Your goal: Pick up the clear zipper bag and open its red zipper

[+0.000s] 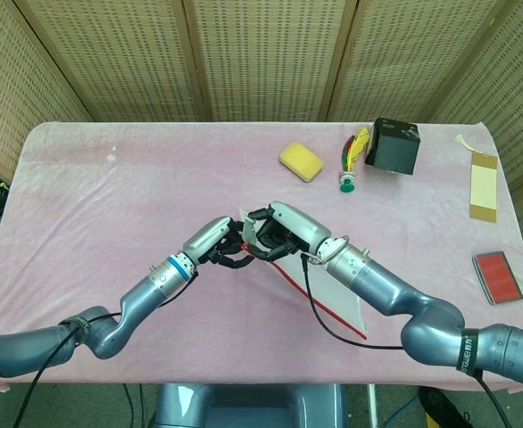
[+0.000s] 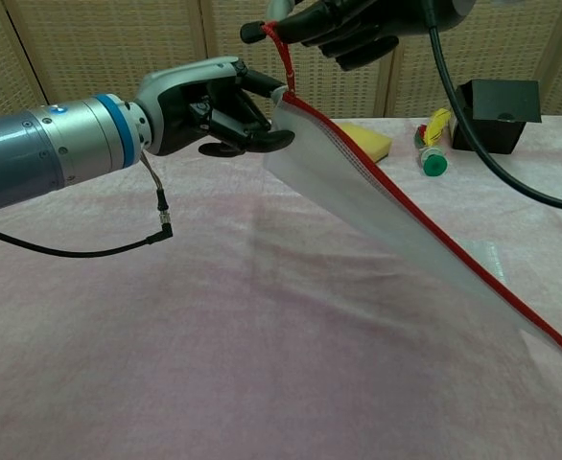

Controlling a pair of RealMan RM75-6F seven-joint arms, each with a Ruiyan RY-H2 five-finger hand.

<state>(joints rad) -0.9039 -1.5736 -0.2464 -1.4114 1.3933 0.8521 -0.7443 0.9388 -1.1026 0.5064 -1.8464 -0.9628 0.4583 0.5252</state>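
The clear zipper bag (image 2: 386, 206) hangs slanting above the pink table, its red zipper (image 2: 434, 235) running along the upper edge down to the right. My right hand (image 2: 343, 21) is at the top of the chest view and pinches the red zipper pull (image 2: 279, 40). My left hand (image 2: 219, 103) has its fingers closed on the bag's upper corner just below the pull. From the head view, the left hand (image 1: 223, 245) and right hand (image 1: 278, 234) meet at mid-table, and the bag (image 1: 328, 299) trails toward the front right.
A yellow sponge (image 1: 301, 160), a green-capped bundle (image 1: 348, 169) and a black box (image 1: 394, 146) sit at the back right. A tan strip (image 1: 483, 187) and a red pad (image 1: 496, 276) lie near the right edge. Cables hang from both wrists.
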